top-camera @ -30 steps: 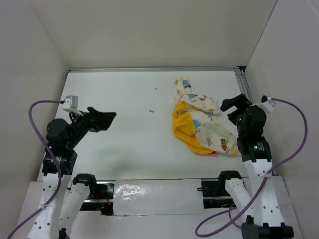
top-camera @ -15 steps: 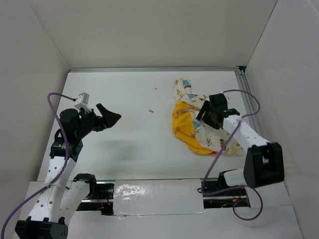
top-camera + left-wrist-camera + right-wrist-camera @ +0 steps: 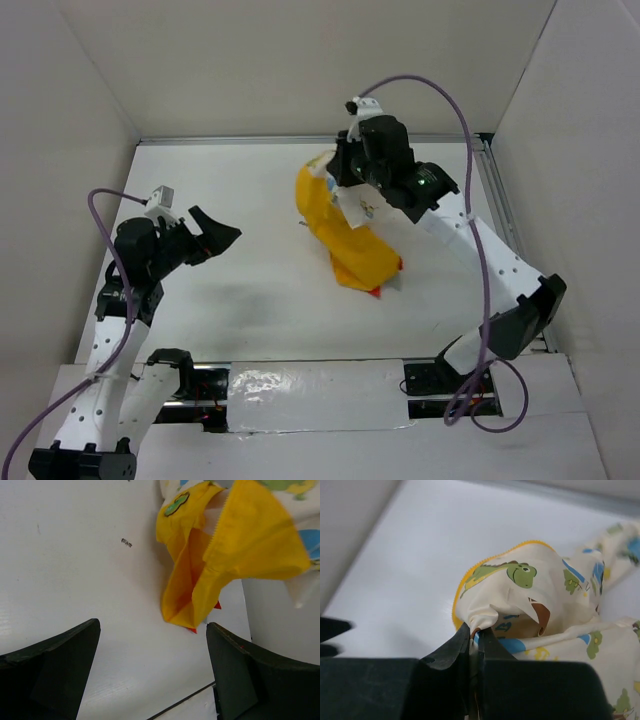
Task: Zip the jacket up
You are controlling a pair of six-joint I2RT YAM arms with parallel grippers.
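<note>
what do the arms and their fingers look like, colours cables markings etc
The left arm and right arm have white links with black joints and black wrists. A purple cable loops along each to a small pale camera box on the wrist. The fingers are broad matte black wedges. A green light glows on the right arm.

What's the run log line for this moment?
stage: jacket pickup | right gripper: shut on jacket | left gripper: open, apart from jacket | jacket: hanging bunched, yellow lining showing
</note>
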